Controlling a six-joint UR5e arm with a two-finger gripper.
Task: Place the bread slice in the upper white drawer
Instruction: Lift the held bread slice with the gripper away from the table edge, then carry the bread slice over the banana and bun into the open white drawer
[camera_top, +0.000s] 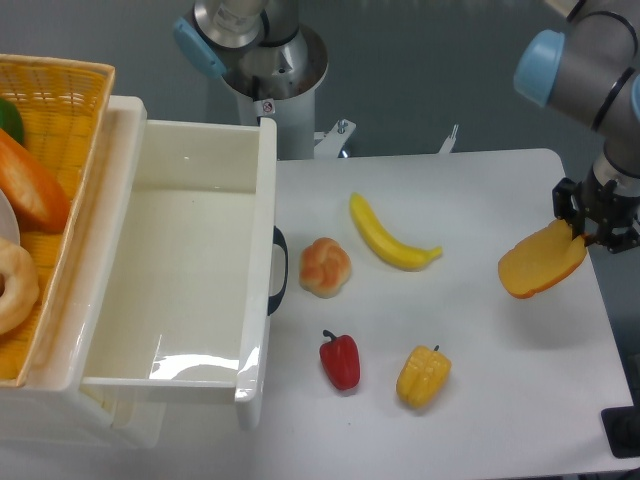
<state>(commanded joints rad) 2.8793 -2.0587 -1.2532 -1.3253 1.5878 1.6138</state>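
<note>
White tabletop (500, 400), grey wall behind. Upper white drawer (190, 290) pulled open at the left edge, dark handle facing the items. Bread slice (540, 265) far right of the drawer, tilted, lifted off the surface, fingers (578, 232) clamped on its top edge. Bread roll (325, 267) just beside the handle; banana (390, 235), red pepper (341, 360), yellow pepper (423, 375) farther out.

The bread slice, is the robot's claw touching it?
Touching. The camera view shows the gripper pinching the upper edge of the bread slice, which hangs tilted above the table.
</note>
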